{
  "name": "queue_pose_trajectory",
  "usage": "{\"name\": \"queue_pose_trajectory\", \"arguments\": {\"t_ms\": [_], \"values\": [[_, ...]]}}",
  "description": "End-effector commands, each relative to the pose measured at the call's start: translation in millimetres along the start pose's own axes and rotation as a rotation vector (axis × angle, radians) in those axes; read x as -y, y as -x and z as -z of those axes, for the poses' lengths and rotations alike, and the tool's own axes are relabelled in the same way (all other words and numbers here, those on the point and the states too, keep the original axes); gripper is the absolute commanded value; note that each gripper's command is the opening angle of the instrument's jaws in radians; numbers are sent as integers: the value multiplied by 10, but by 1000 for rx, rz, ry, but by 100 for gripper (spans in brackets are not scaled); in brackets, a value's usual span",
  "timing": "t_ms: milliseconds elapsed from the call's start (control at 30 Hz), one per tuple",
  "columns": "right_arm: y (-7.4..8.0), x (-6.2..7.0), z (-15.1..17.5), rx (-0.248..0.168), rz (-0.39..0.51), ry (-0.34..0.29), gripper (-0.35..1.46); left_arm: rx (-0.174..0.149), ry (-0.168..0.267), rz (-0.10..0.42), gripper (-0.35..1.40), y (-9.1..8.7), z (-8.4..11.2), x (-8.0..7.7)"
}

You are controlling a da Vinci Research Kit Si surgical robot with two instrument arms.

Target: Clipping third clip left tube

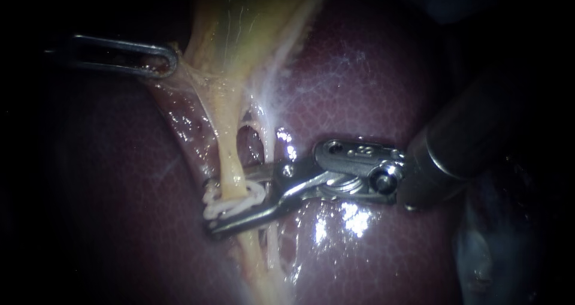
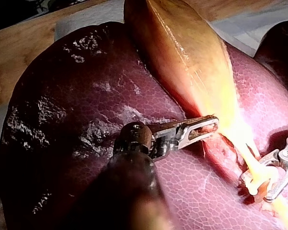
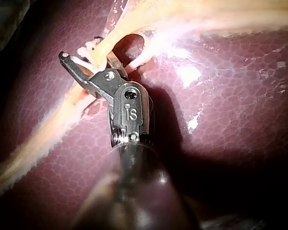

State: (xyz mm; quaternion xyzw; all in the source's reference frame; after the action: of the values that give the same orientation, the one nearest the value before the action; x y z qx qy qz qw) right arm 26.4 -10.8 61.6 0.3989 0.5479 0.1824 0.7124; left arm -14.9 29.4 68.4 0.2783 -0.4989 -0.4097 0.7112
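Left instrument: high on the liver's left side, the left instrument (image 1: 169,58) has its tool clenched on the thin edge of the gallbladder (image 1: 239,23) at its neck, and a film of tissue pulls taut toward it.
Gallbladder: yellow and broad, it narrows down across the liver (image 1: 371,101) into the left tube.
Left tube: the left tube (image 1: 230,161), yellow and drawn straight, runs down the liver's middle, with a paler right tube (image 1: 263,143) just beside it.
Right instrument: in from the right, the right instrument (image 1: 215,208) straddles the left tube with one jaw on each side, its tool grasping a white clip (image 1: 254,191) that wraps the tube.
Clip count: white plastic bunches on both sides of the tube between the jaws, and how many clips sit there cannot be told.
Step in hand: by the look of it, placing this still-open clip around the tube, before the squeeze that locks it.
Doing it well: the whole tube should lie inside the clip. The right wrist view suggests the hooked tip is clear past the far side. The right tube stays out, and the jaws close squarely across, with no twist and no drag.
Left side's job: steady tension, no extra pull.
Risk: landing on a neighbouring clip, or catching liver under the lower jaw.
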Motion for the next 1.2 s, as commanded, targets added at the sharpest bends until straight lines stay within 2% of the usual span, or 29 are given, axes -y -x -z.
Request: {"name": "queue_pose_trajectory", "arguments": {"t_ms": [33,267,533,767,933,1200], "values": [[0,0,0,0,0,0,47,0,0,0,-35,-1,0,-1],[-7,-6,-1,-10,1,15,47,-1,-1,0,-35,-1,1,-1],[-31,-23,5,-93,-11,24,48,0,-1,0,-35,0,0,-1],[-49,-27,13,-156,-23,16,48,0,0,0,-35,0,-2,-1],[-54,-31,14,-176,-26,14,48,0,1,0,-35,0,-2,-1],[-53,-34,16,-192,-25,9,44,0,1,0,-35,0,-2,-1]]}}
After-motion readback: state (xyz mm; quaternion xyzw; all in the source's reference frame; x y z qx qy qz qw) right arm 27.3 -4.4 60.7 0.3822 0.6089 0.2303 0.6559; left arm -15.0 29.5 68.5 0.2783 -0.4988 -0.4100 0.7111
